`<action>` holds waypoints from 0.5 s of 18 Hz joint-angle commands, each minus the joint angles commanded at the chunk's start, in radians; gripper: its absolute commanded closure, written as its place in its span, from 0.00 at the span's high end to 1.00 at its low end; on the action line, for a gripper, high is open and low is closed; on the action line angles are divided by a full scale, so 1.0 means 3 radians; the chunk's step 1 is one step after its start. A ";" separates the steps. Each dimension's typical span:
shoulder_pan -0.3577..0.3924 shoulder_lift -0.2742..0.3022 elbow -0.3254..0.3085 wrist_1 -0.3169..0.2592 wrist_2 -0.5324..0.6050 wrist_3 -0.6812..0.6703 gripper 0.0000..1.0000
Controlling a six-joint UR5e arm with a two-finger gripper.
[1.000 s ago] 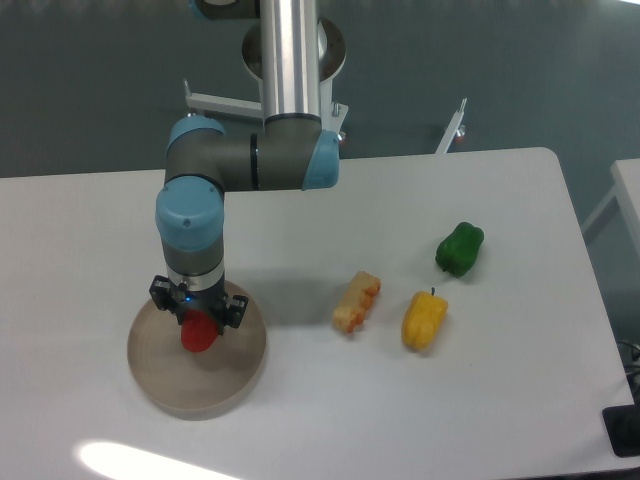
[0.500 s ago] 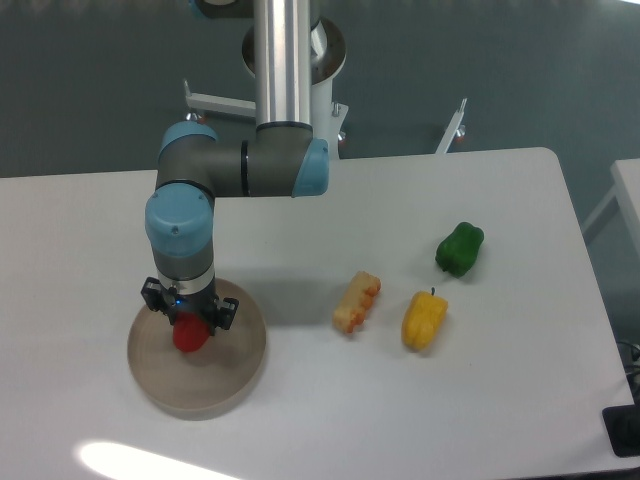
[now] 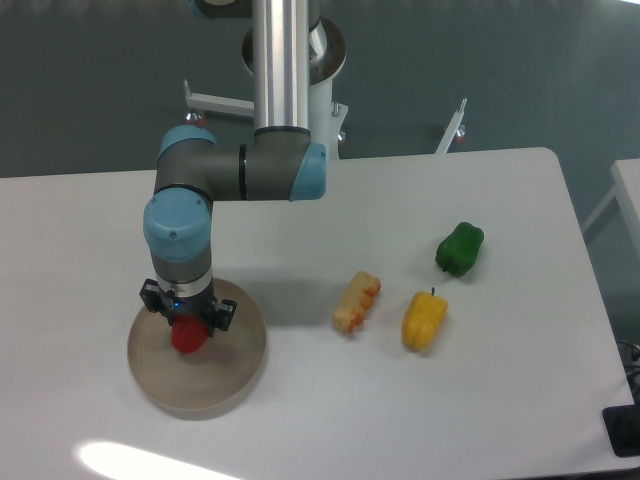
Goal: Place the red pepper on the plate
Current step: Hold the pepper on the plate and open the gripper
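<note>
Now | gripper (image 3: 187,322) clamping red pepper (image 3: 188,337) | over plate (image 3: 232,375) | shifted slightly left

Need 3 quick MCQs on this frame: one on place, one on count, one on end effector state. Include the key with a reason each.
1. Where is the red pepper?
A. beside the green pepper
B. over the plate, at the end effector
C. at the table's right edge

2. How many peppers are in view?
A. two
B. three
C. four

3. What is the end effector doing?
A. shut on the red pepper
B. open above the yellow pepper
C. raised clear of everything

Key:
1 B: the red pepper sits within the plate outline, under the end effector.
2 B: red, yellow pepper and green pepper.
3 A: its fingers flank the red pepper closely; whether the pepper touches the plate cannot be told.
</note>
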 joint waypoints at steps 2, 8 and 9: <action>-0.0005 0.0000 0.0000 0.0000 0.0000 0.0000 0.53; -0.0020 -0.0015 0.0000 0.0005 0.0010 0.0005 0.62; -0.0020 -0.0015 0.0000 0.0005 0.0015 0.0005 0.67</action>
